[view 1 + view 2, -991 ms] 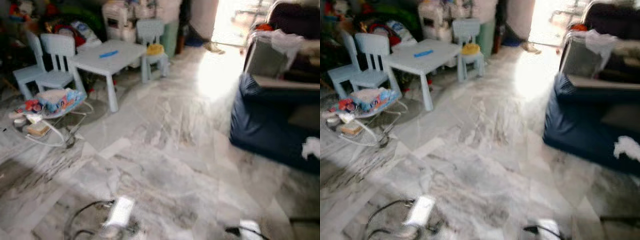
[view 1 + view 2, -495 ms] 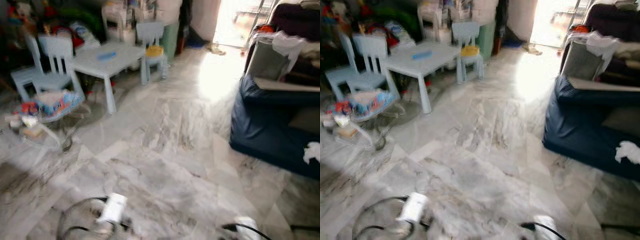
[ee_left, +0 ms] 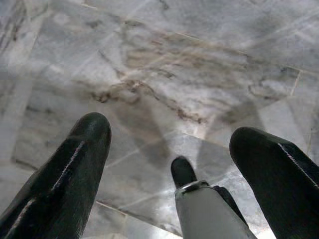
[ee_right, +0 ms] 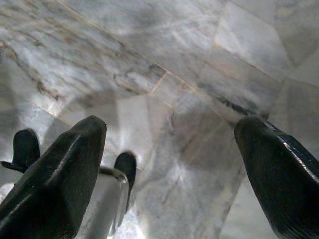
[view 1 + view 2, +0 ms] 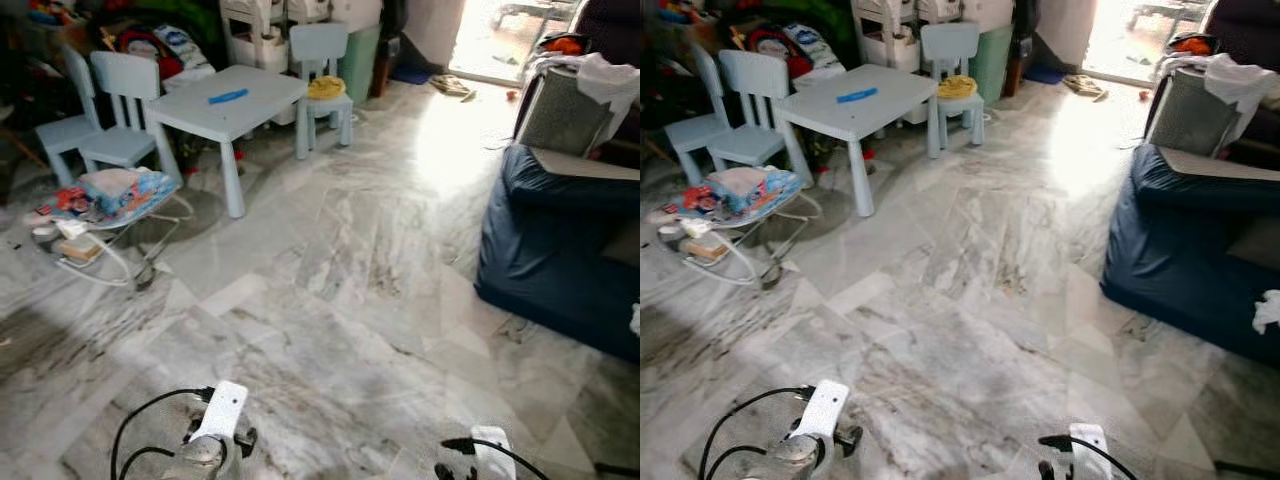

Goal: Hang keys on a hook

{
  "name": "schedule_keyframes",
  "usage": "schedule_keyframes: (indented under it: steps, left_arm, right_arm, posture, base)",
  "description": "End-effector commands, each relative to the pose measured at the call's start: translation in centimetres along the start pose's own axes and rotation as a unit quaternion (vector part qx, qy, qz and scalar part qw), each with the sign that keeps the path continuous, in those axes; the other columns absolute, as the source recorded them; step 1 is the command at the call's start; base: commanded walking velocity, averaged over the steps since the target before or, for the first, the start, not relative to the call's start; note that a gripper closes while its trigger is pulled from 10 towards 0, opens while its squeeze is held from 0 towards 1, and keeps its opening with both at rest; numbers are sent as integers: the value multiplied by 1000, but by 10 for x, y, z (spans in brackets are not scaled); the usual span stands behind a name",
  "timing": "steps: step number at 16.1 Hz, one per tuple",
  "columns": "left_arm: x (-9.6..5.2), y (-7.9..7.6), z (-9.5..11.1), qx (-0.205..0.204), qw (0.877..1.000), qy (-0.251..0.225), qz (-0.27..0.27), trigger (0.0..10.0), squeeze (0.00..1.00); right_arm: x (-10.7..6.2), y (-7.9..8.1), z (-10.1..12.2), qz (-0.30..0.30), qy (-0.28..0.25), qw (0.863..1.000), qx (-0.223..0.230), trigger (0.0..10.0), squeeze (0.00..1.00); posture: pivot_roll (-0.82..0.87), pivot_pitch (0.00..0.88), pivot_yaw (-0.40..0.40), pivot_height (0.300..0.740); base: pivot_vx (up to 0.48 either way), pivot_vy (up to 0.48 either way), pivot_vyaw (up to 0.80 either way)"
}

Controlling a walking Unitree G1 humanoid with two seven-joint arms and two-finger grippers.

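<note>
Head camera looks down across a wide stretch of grey-veined marble floor. This middle run is open, from the robot's feet to a bright sunlit doorway at the far end.

Left boundary: a pale blue child's table with a blue object lying on top, two matching chairs on its left side and a third chair behind it carrying something yellow. In front of the table sits a baby bouncer on a wire frame, with small clutter on the floor just beside it.

Right boundary: a dark blue sofa, its near corner jutting into the floor space; a grey cushion and white cloth lie above it.

Both arms hang low at the bottom edge of the head view. Left gripper: fingers spread wide apart, nothing between them, marble below. Right gripper: fingers likewise spread, holding nothing.

Keys and hook: cannot locate either in any view; their position cannot be told.
</note>
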State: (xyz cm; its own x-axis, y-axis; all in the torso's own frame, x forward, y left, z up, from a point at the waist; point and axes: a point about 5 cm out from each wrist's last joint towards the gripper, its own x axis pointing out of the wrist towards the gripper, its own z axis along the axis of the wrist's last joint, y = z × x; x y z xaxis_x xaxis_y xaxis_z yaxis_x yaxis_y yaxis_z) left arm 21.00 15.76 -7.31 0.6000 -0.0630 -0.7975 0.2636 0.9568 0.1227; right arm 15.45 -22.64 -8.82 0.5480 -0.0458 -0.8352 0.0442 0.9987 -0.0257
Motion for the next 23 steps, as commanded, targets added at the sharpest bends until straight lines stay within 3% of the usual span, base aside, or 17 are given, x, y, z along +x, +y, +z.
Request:
schedule_keyframes:
  steps: [1,10,13,15,18,23]
  left_arm:
    - [1,-4,2,0,1000,3,-3,10000,0]
    - [1,-1,1,10,1000,10,0,10000,0]
    - [4,7,31,-37,999,-34,22,10000,0]
    - [5,10,57,-40,997,-63,26,10000,0]
    - [5,15,71,-33,996,-72,44,10000,0]
    - [5,13,56,-19,998,-47,35,10000,0]
  right_arm:
    - [-1,-5,-2,-7,5,1000,9,10000,0]
    - [-1,-8,0,-10,6,1000,2,10000,0]
    - [-1,-21,17,-38,-26,998,31,10000,0]
    - [0,-24,29,-38,-40,998,28,10000,0]
    - [3,-20,46,-28,-63,997,32,10000,0]
    - [6,3,37,14,-54,998,17,10000,0]
  posture:
    - [-28,0,-39,740]
    - [-15,0,-42,740]
    - [-9,0,-44,740]
    - [-9,0,-43,740]
    - [-14,0,-38,740]
    - [-15,0,-30,740]
  base:
    - [0,0,0]
    - [0,0,0]
    - [0,0,0]
    - [0,0,0]
    - [0,0,0]
    - [0,0,0]
